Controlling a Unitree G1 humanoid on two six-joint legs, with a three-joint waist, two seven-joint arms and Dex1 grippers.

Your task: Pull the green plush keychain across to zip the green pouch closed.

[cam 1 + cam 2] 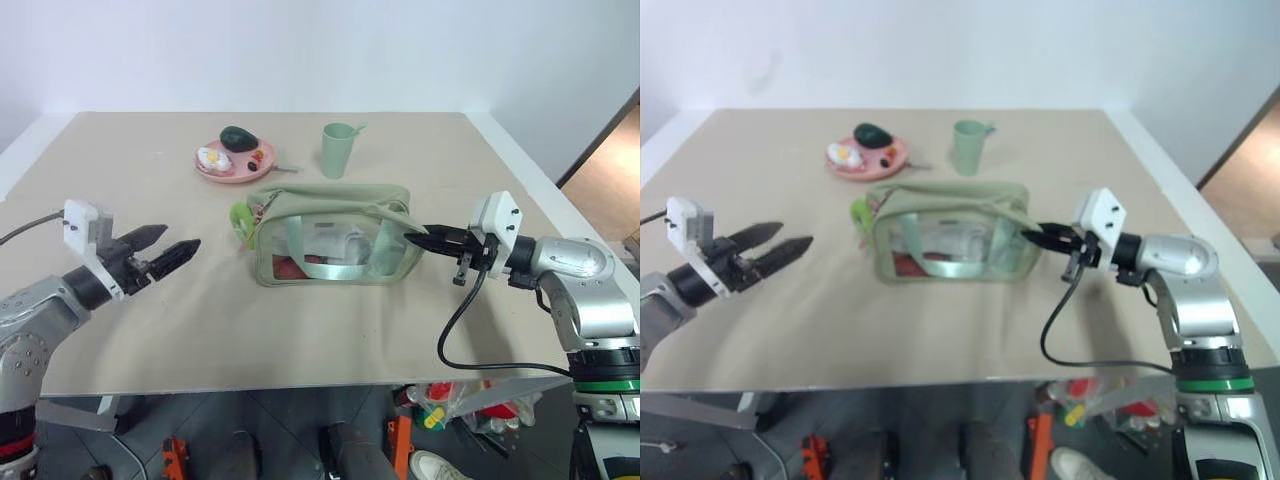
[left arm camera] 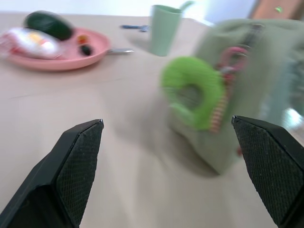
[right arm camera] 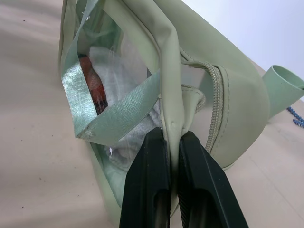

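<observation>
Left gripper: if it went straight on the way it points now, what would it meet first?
Probably the lime-green fuzzy ring keychain hanging at the near end of the boxy sage-green fabric pouch. The open left gripper points at it across bare table; depth is uncertain.

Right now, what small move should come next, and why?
Probably bring the open left gripper in to close on the green plush keychain. It hangs at the green pouch end facing that gripper, ungrasped, while the right gripper already pinches the far end.

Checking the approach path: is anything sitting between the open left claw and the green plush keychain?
Nothing visible does. The left claw is open with only bare table between it and the green plush keychain, which hangs at the near end of the green pouch. The plate and cup sit farther back.
</observation>
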